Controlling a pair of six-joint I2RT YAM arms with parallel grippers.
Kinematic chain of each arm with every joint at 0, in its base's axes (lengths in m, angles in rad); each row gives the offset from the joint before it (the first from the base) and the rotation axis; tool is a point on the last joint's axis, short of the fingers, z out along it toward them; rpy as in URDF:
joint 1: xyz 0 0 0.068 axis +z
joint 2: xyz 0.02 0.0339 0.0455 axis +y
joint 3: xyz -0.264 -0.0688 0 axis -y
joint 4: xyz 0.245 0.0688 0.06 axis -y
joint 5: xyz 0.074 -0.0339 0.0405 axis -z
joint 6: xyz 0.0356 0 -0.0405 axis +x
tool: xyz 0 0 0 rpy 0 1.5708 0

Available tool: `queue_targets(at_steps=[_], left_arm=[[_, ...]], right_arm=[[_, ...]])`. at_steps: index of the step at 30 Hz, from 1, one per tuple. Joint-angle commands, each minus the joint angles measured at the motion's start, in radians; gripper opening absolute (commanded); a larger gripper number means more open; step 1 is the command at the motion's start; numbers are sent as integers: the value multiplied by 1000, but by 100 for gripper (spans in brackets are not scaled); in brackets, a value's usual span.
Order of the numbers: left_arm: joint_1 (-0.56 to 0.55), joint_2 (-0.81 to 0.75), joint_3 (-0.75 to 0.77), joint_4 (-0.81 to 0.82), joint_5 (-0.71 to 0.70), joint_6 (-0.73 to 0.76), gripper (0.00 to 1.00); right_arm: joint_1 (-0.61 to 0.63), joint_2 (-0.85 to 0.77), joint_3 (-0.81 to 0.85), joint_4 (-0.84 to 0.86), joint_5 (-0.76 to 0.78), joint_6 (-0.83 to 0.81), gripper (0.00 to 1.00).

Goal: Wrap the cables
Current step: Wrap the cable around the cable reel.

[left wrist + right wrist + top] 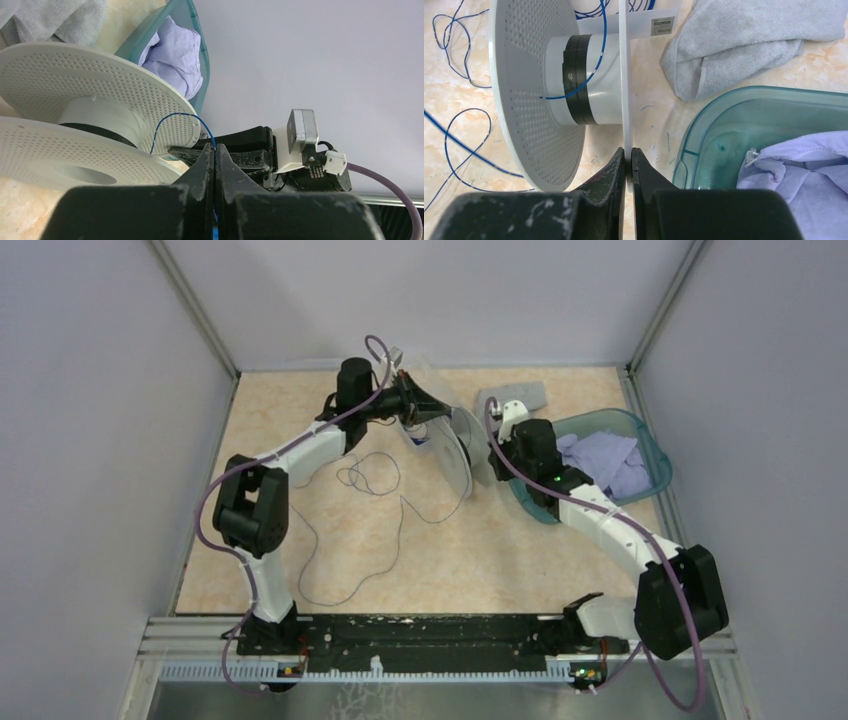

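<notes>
The pale grey spool (pixel 452 447) stands on edge at the back middle of the table. A thin cable (pixel 372 476), dark from above and blue in the wrist views, lies in loose loops on the table and runs up to the spool. My left gripper (pixel 215 150) is shut on a strand of the cable (pixel 176 116) just beside the spool's flange (pixel 100 85). My right gripper (pixel 628 152) is shut on the thin rim of the spool's right flange (pixel 623 75). One turn of cable (pixel 595 65) crosses the hub (pixel 599 85) and its black band.
A teal basin (pixel 645 440) holding lilac cloth (pixel 603 461) sits right of the spool, close to my right arm. A grey towel (pixel 516 395) lies behind it. More cable loops (pixel 455 145) trail over the beige tabletop toward the front left.
</notes>
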Motion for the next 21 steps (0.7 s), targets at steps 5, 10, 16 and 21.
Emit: queue_targets(at_steps=[5,10,16,21], left_arm=[[7,10,26,4,1,1,0],[6,28,22,43,9,-26,0],[4,28,12,77,21,-48,0],[4,26,8,94,28,-59,0]], right_arm=[[9,0,90,42,-24,-9,16],[10,13,110,44,-33,-3,22],[9,57,149,71,-55,26,33],[13,118,167,132,-57,52,39]])
